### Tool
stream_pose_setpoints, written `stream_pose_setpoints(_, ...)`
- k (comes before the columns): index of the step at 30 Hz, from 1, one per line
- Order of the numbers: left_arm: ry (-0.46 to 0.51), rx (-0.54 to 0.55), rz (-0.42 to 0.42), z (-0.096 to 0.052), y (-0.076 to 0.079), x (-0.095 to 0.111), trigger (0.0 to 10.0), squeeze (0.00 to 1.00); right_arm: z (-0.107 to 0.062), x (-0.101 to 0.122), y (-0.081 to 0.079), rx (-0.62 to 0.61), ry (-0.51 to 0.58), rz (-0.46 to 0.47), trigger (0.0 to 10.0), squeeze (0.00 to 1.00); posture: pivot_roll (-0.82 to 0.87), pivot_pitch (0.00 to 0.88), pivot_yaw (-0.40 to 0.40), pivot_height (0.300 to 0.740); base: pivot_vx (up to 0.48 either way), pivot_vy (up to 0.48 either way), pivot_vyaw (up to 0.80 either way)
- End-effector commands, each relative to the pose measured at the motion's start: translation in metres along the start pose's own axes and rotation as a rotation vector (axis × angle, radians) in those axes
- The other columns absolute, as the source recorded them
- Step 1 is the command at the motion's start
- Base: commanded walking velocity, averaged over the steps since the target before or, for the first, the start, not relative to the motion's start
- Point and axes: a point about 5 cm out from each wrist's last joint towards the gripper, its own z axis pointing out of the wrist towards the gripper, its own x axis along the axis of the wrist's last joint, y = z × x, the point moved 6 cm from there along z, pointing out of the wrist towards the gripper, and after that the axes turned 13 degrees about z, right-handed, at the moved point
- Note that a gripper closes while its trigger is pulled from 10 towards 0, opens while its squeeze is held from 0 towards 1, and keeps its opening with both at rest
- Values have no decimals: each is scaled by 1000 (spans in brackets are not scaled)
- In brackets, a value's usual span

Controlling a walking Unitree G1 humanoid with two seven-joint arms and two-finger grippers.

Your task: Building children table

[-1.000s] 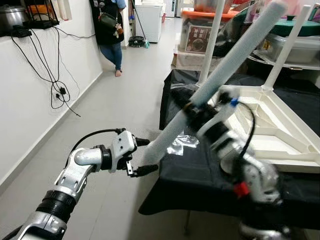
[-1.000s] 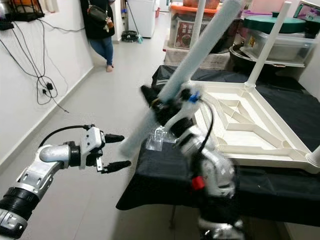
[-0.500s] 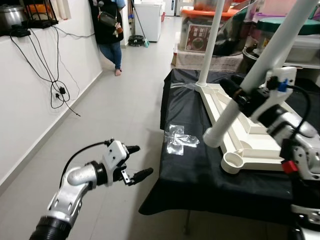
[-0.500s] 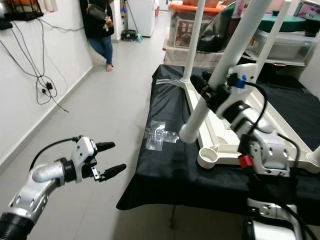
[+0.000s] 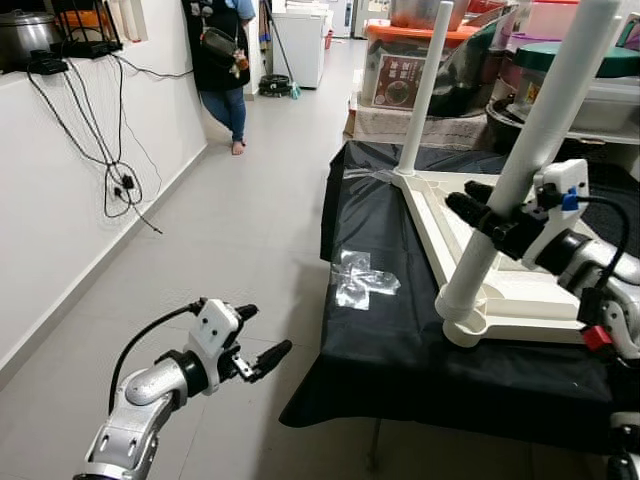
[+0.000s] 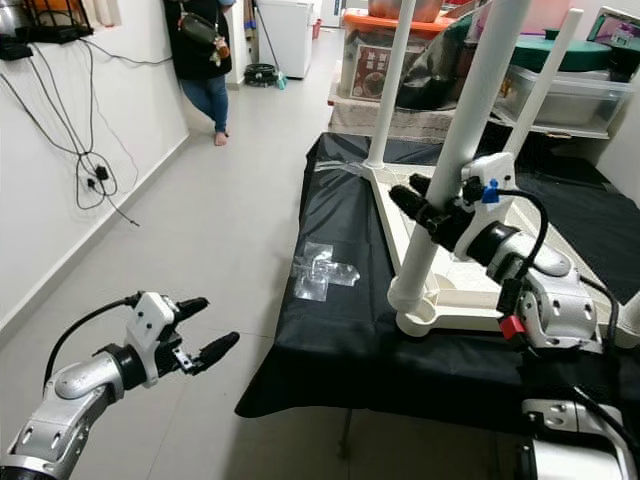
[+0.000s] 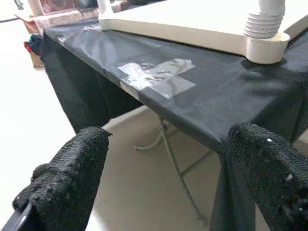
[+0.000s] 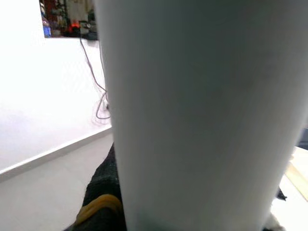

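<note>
Fingers of the right gripper [image 6: 432, 213] are closed around the white table leg [image 6: 468, 130], a little below its middle, and they hold it almost upright. Its lower end, which has a thread, sits in the round corner socket [image 7: 267, 47] of the upside-down white tabletop [image 5: 520, 290]. The tabletop lies on the counter [image 5: 400, 340], which has a black cloth over it. Another leg [image 5: 421, 88] stands already in the far corner, and a third one [image 6: 548, 85] is seen further to the right.

The left gripper [image 5: 253, 352] is held at about the height of the counter top, beside the counter edge, with its fingers [image 7: 72, 178] spread apart and holding nothing. On the cloth near that edge lies a cross of clear tape. A person [image 5: 222, 60] stands far away by the wall.

I judge the leg to be a hollow plastic tube: light, stiff and quite smooth. So it can slip or turn inside the fingers if the hold is weak. Because it is long, a grip too high would let the lower end swing, and a grip near the thread gives more control for turning it in. The tabletop also looks light, so it may slide on the cloth when the leg is twisted; the free gripper could press on its frame to keep it steady.
</note>
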Motion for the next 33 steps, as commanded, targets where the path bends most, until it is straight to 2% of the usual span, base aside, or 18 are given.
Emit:
stream_pose_setpoints(1, -8, 4, -11, 0, 0, -2, 10000, 0, -2, 7, 4, -11, 9, -37, 0, 0, 55, 0, -83, 740, 0, 0, 0)
stream_pose_setpoints(5, -12, 7, -11, 0, 0, -2, 10000, 0, -3, 7, 7, -16, 4, -41, 0, 0, 55, 0, -82, 740, 0, 0, 0)
stream_pose_setpoints(11, -14, 7, -17, 2, 6, -2, 10000, 0, -14, -3, 22, -60, -32, -69, 0, 0, 47, 0, -76, 740, 0, 0, 0)
stream_pose_setpoints(18, -21, 11, -19, 2, 6, -1, 10000, 0, -18, -12, 21, -26, -86, -97, 0, 0, 44, 0, -77, 740, 0, 0, 0)
stream_pose_setpoints(24, -23, 13, -21, 2, 6, -1, 10000, 0, -14, -18, 12, 15, -88, -84, 0, 0, 49, 0, -78, 740, 0, 0, 0)
stream_pose_setpoints(33, -29, 14, -19, 3, 6, -2, 10000, 0, -4, -38, -10, 79, -95, -52, 0, 0, 54, 0, -79, 740, 0, 0, 0)
